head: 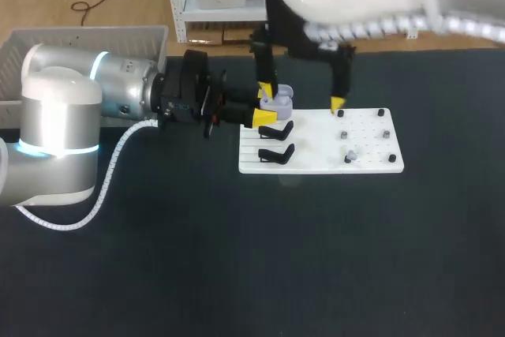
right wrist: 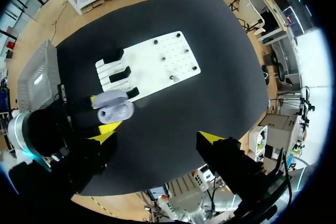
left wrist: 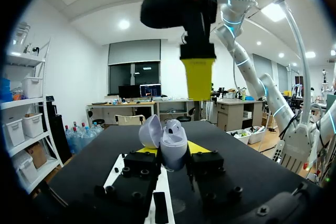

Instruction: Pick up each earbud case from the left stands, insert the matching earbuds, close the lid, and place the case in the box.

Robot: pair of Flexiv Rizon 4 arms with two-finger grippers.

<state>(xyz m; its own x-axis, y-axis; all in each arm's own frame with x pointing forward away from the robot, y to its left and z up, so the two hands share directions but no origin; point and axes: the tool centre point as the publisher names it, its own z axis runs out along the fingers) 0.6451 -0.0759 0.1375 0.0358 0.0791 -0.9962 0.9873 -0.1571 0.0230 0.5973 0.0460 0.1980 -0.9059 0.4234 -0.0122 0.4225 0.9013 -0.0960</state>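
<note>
A black desk point(head: 237, 258) carries a flat white pegged board point(head: 371, 128) with black stands point(head: 276, 153) on its left part. A white plastic basket point(head: 79, 41) sits by the desk's far left corner. My left claw point(head: 267, 108) pinches an open pale lavender earbud case point(head: 278, 100) at the board's far left corner. My right claw point(head: 301, 97) hangs above it, fingers spread wide.

The earbud case point(left wrist: 170, 142) is smooth, glossy lilac plastic; the board point(head: 316, 159) matt white plastic; the table point(head: 237, 258) a matt black surface
</note>
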